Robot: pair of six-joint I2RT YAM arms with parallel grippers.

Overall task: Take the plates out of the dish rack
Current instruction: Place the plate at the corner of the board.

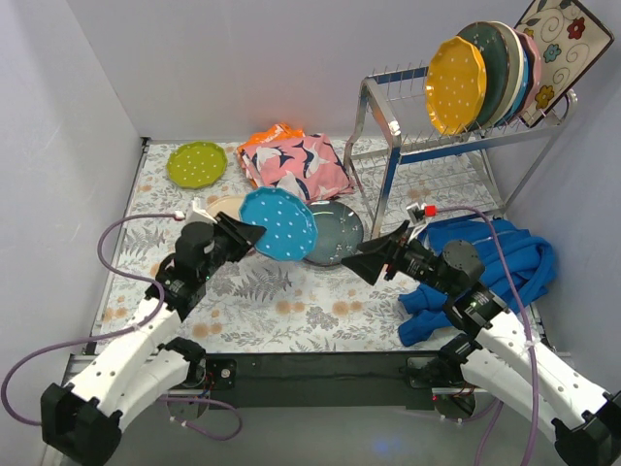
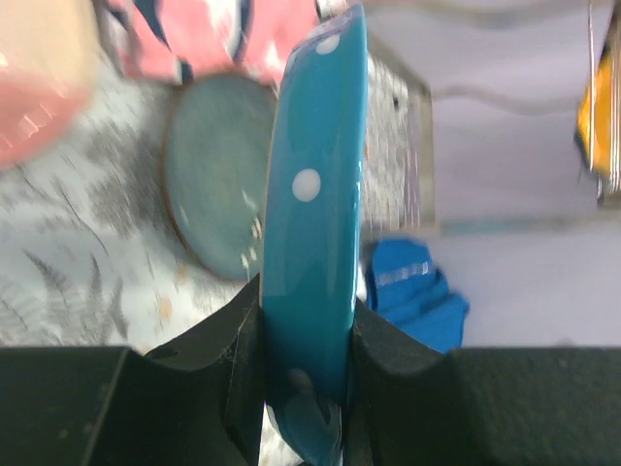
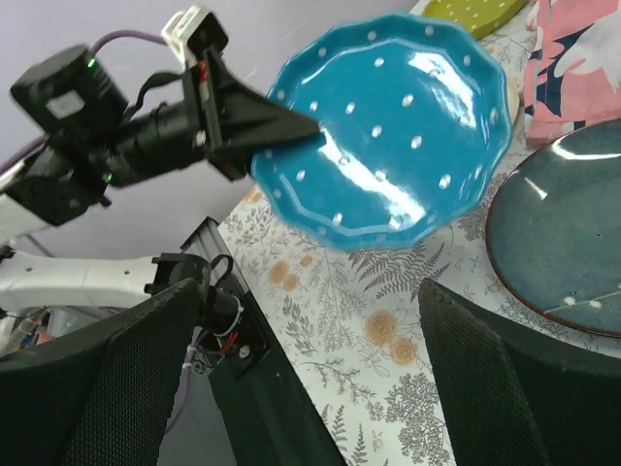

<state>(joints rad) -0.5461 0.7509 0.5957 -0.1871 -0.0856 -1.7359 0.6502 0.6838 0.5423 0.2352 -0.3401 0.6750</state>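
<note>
The tall chrome wire dish rack point(image 1: 391, 184), upper right, holds overlapping round plates point(image 1: 506, 68) behind an orange dotted plate point(image 1: 454, 85); its square floral plate point(image 1: 563, 44) is cut by the frame's top. At centre a dark teal plate point(image 1: 342, 233) lies half hidden under the blue dotted plate point(image 1: 281, 221), whose rim is pinched by the outstretched left gripper point(image 1: 252, 233). The right gripper point(image 1: 374, 254), centre-right, gapes empty.

No text, label, brand, number or sign could be read in any view. The only markings were patterns: white dots on the blue plate point(image 1: 279, 223), flowers and swirls on the square plate point(image 1: 563, 49), a bird print on the pink cloth point(image 1: 296, 163), and ferns and blossoms on the surface point(image 1: 281, 301).
</note>
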